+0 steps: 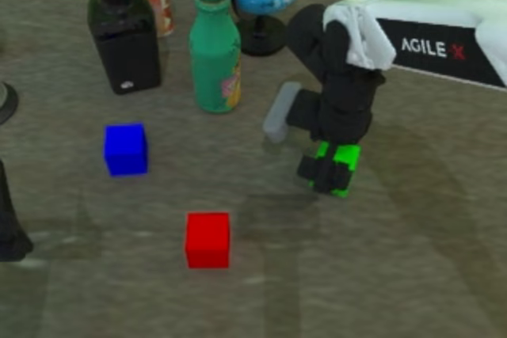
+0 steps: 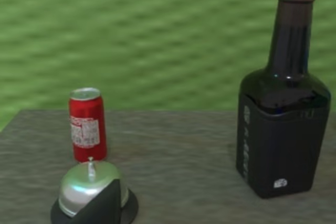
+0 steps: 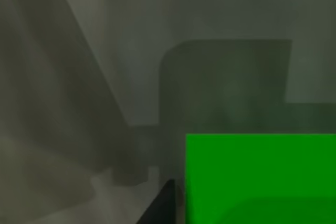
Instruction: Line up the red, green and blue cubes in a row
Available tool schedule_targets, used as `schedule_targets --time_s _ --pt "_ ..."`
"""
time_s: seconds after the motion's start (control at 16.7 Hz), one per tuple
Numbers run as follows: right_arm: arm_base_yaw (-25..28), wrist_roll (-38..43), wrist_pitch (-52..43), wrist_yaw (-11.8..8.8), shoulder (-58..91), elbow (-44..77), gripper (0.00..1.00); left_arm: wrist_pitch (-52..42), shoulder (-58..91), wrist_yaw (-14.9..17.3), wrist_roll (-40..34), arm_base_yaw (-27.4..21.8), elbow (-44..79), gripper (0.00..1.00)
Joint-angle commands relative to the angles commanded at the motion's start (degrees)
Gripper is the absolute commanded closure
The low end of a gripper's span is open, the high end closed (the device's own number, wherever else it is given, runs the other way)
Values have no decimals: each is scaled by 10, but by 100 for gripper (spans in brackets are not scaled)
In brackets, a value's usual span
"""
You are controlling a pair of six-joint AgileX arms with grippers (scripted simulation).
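A: Closest to the right wrist lens is the green cube (image 3: 260, 177), filling the corner of that view, with a dark fingertip (image 3: 163, 205) at its edge and its shadow on the table below.

B: So it's off the surface?

A: I judge not. From above, the right gripper (image 1: 330, 168) is clamped on it, green showing on either side of the black fingers, still resting on the table right of centre.

B: And the other two?

A: The red cube (image 1: 207, 239) sits on the table toward the near edge, left of the gripper and nearer the camera's bottom edge. The blue cube (image 1: 126, 149) lies farther left and farther back. The two run on a diagonal, well apart.

B: Which way does the gripped one need to go?

A: The red cube lies down-left of the gripper, so the green most likely goes down just right of red, extending that line. The right arm is clearly nearer.

B: The left arm?

A: Parked at the far left edge; its gripper's state I cannot tell. Its wrist view shows only a bell (image 2: 93, 187), a red can (image 2: 87, 124) and a dark bottle (image 2: 283, 124)
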Motion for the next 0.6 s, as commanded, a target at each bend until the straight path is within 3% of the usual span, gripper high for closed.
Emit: schedule_targets --time_s 0.18,0.6 --pt "0 0 0 0 0 0 98 0 0 0 0 0 0 0" --pt "0 0 0 0 0 0 100 0 0 0 0 0 0 0"
